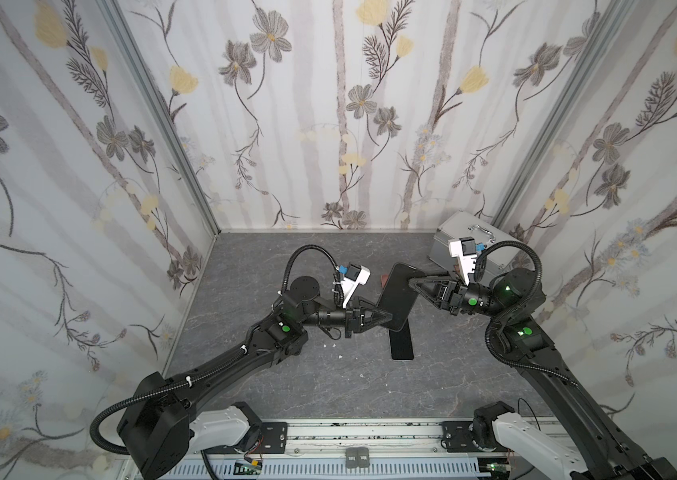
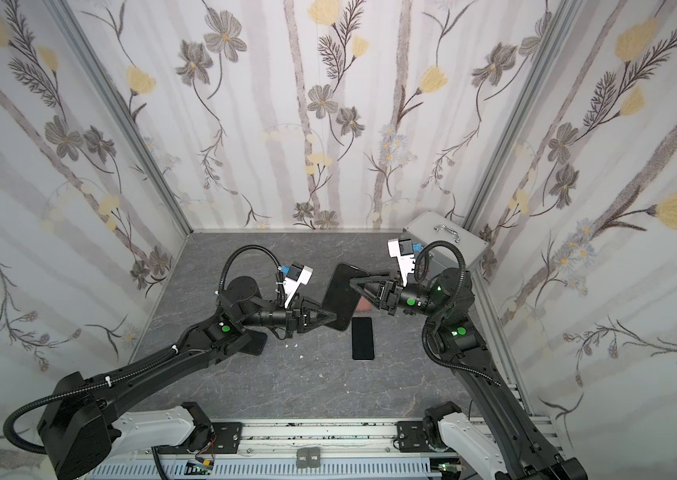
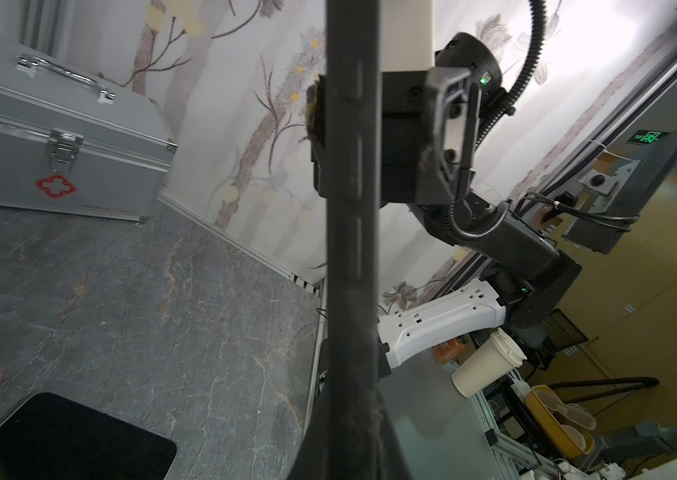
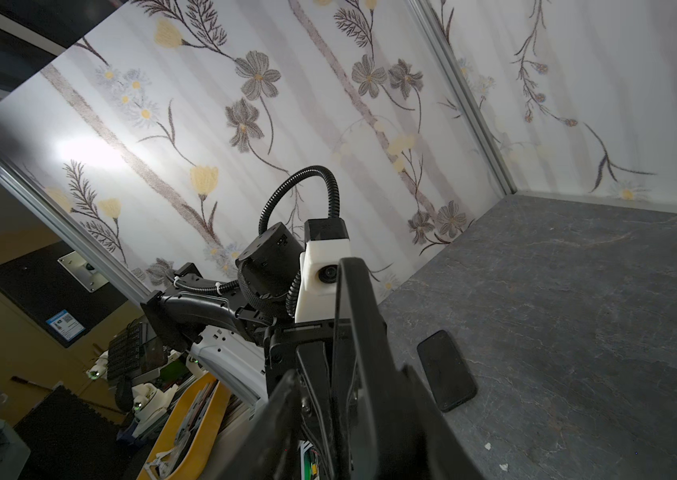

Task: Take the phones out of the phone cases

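The phone (image 1: pixel 397 296) hangs over the table (image 1: pixel 328 374), left hand (image 1: pixel 386 318) pinched tight on its 7 o'clock corner, right hand (image 1: pixel 413 283) spread loose round its 2 o'clock edge; it looks stiff, slick and breakable, best gripped by its long edges.

3 floral-papered walls (image 1: pixel 328 104) — grey veined floor (image 1: pixel 328 386), seemingly stone.

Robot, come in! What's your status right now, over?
Left pincer shut on phone, near end. Right pincer open, astride far end. Phone aloft, tilted; whether cased, unclear. Another black slab lies beneath.
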